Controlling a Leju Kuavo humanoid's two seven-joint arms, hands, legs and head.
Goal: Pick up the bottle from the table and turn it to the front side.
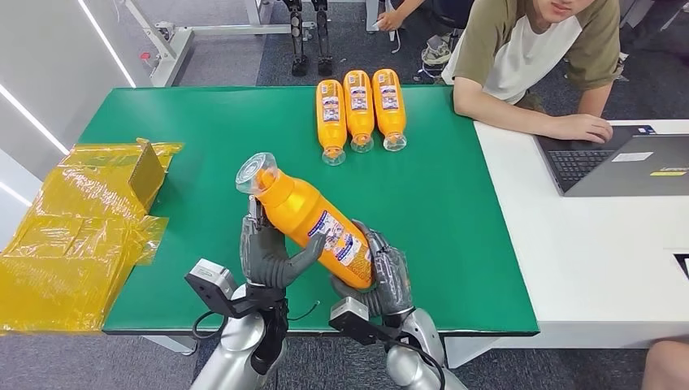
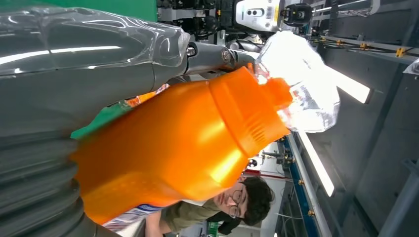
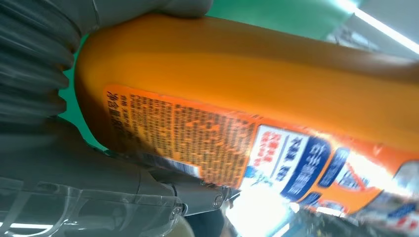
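In the head view, the orange bottle (image 1: 313,221) is held above the green table (image 1: 455,244) by the right hand, its long axis slanting from the clear cap at far left to the base at near right; the left hand (image 1: 268,256) is open beside the neck end, the right hand (image 1: 388,276) grips the base end. In the left wrist view, the bottle's ribbed shoulder (image 2: 242,113) is seen just beyond the thumb. In the right wrist view, the printed label (image 3: 237,148) is seen turned partly sideways, so a roll about the long axis is judged to be needed.
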